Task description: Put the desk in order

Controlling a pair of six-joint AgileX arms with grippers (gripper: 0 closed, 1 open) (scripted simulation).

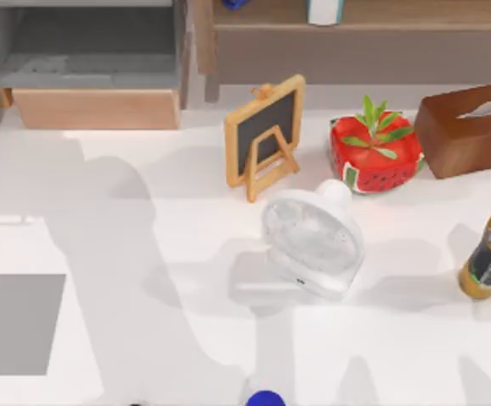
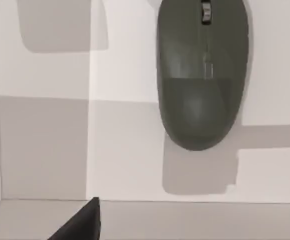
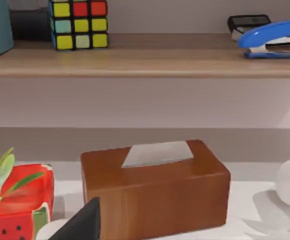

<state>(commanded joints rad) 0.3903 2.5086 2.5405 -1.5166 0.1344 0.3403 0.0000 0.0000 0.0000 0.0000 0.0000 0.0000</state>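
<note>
The white desk spans almost the whole top view, with a brown shelf and an open drawer along its far edge. On it stand a white fan, a tissue box, a small chalkboard, a watermelon planter and a bottle at the right edge; a grey pad lies at the left. The left wrist view looks down on a dark mouse; the right one faces the tissue box, a colour cube and a stapler. Whether either gripper is open I cannot tell. The crowded right side is the main risk: a careless reach could likely tip the bottle or fan.
</note>
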